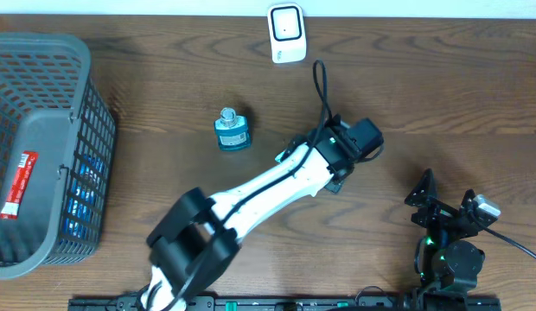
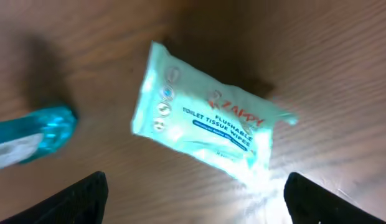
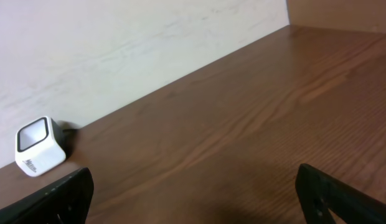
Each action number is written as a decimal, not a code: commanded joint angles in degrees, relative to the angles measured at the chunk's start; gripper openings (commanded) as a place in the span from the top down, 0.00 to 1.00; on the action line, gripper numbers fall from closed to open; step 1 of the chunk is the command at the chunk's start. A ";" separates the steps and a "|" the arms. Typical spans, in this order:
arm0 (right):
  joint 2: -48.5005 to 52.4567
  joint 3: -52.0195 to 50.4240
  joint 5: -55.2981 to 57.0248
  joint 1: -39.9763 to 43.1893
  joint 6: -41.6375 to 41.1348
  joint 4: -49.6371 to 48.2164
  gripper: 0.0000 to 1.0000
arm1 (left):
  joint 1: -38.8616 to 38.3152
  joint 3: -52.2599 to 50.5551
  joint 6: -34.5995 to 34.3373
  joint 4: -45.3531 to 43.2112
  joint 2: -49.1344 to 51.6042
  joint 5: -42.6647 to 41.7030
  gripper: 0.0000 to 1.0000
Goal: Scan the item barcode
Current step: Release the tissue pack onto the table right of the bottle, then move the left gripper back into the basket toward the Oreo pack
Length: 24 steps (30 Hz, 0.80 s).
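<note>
left pincer (image 2: 196, 186) released | wipes pack (image 2: 205, 124) blurred, hidden overhead | right pincer (image 3: 193, 180) released, tips in view

Table (image 1: 441, 95): brown wood, clear grain lines, smooth, low sheen. Wipes pack (image 2: 205, 127), centre of left wrist view: soft plastic film, pale teal, glossy, crinkled, glare at its lower right end. Bottle (image 1: 232, 131): teal see-through plastic, shiny. Basket (image 1: 43, 147), left edge of overhead view: grey plastic lattice, matt. Scanner (image 1: 286, 33), top centre: white hard plastic, smooth, slight gloss. Wall (image 3: 118, 50): off-white, matt, faint streaks. Left arm (image 1: 277, 186): white glossy shell, black matt joints. Left gripper (image 2: 196, 180) and right gripper (image 3: 194, 171): fingers black, matt; material unclear.
</note>
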<state>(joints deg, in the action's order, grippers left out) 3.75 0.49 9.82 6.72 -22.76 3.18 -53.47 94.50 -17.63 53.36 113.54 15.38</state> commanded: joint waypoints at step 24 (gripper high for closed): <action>0.13 -0.17 0.13 -0.81 0.74 0.07 0.01 | 55.49 13.64 1.16 12.46 -46.51 8.55 0.02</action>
<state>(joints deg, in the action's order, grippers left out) 3.75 0.47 9.85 6.72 -22.76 3.18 -5.61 108.57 -15.03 64.66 66.11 25.26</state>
